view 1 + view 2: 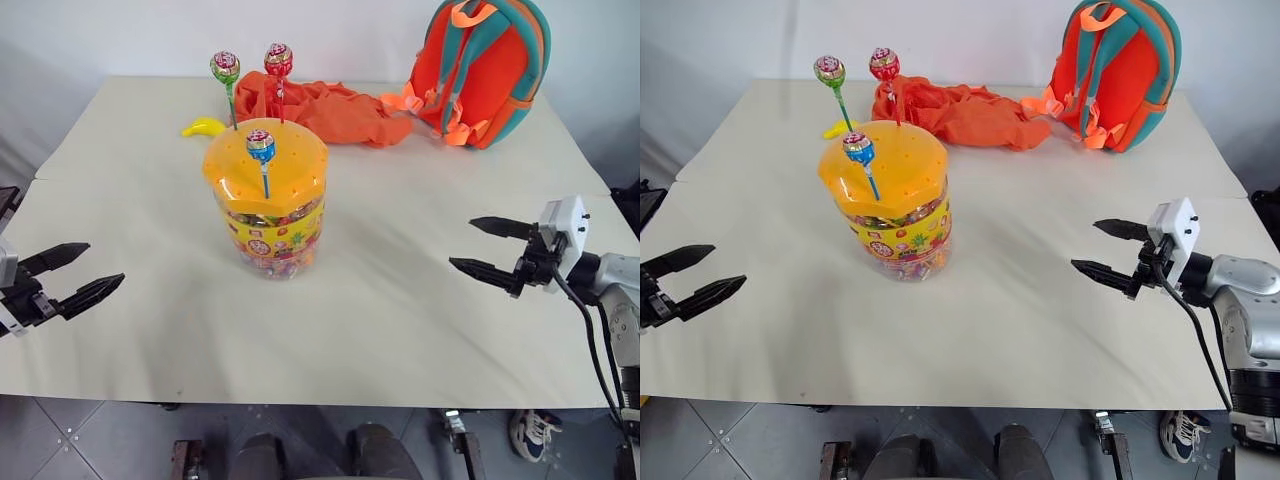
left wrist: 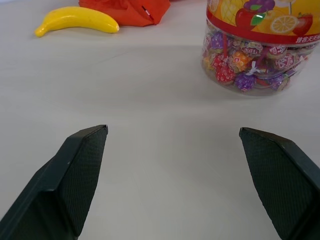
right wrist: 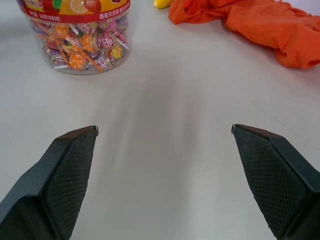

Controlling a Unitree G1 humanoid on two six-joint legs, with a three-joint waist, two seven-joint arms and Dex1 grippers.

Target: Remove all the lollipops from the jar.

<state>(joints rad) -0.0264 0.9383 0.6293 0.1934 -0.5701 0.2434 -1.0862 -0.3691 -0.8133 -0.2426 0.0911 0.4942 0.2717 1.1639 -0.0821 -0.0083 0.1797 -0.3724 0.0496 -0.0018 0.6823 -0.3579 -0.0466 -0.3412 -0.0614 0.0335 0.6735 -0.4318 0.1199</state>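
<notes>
The jar (image 1: pixel 267 210) stands upright near the middle of the table (image 1: pixel 400 300), its domed orange lid on and three lollipops planted in it — green (image 1: pixel 225 68), red (image 1: pixel 278 60) and blue (image 1: pixel 260 146). It sits between the two grippers, well apart from each. The left gripper (image 1: pixel 72 273) and the right gripper (image 1: pixel 484 247) hover at the table's sides — jaws spread wide, holding nothing, both aimed inward at the jar. Behind the jar lie a yellow toy banana (image 1: pixel 203 127), crumpled orange cloth (image 1: pixel 330 110) and an orange-teal backpack (image 1: pixel 480 70).
</notes>
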